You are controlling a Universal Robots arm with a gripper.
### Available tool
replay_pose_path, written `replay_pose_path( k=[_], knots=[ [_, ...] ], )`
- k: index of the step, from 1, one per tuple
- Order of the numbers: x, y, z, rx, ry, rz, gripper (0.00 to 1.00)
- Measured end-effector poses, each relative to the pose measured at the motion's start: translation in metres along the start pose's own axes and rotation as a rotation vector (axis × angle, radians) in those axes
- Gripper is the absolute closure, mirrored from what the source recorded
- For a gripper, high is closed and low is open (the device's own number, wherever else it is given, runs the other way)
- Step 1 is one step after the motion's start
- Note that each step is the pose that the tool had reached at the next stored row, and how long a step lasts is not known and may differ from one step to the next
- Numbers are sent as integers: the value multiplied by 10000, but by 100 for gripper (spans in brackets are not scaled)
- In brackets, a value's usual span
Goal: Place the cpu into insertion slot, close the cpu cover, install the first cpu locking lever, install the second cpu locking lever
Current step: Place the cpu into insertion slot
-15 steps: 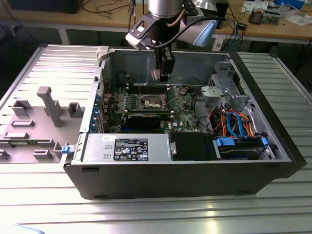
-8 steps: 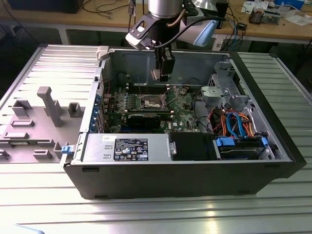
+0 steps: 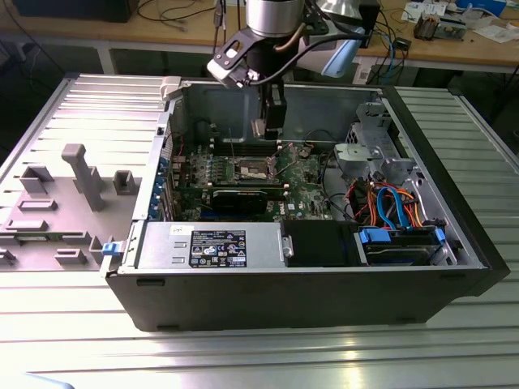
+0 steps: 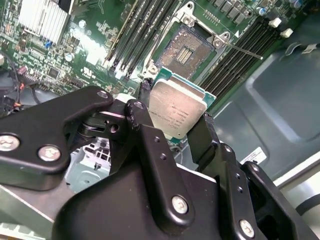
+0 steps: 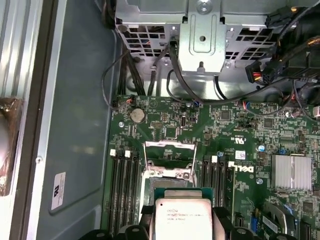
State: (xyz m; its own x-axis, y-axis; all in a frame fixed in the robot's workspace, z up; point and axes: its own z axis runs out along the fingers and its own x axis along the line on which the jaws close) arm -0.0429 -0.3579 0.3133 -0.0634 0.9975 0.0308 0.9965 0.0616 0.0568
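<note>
Second wrist view: cpu (image 4: 177, 111) in gripper (image 4: 176, 108), off insertion slot (image 4: 186, 50).

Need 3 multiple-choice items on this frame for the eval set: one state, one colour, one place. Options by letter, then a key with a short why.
1. The socket is:
A. open and empty
B. shut
C. filled

2. The board is:
A. blue
B. green
C. red

3. The chip is:
A. seated in the socket
B. lying flat on the board
C. clamped in the gripper

Key:
1 A, the second wrist view shows its bare contact field with nothing in it.
2 B, both wrist views show green around the socket.
3 C, in the second wrist view the black fingers press on two opposite edges of the chip, which sits clear of the socket.
</note>
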Motion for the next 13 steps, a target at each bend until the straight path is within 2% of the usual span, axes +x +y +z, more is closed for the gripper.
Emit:
replay_pose_path(
  k=[4, 13],
  knots=[
    [-2, -11, 80, -3, -7, 104, 45],
    [-3, -11, 92, -3, -8, 112, 45]
  ],
)
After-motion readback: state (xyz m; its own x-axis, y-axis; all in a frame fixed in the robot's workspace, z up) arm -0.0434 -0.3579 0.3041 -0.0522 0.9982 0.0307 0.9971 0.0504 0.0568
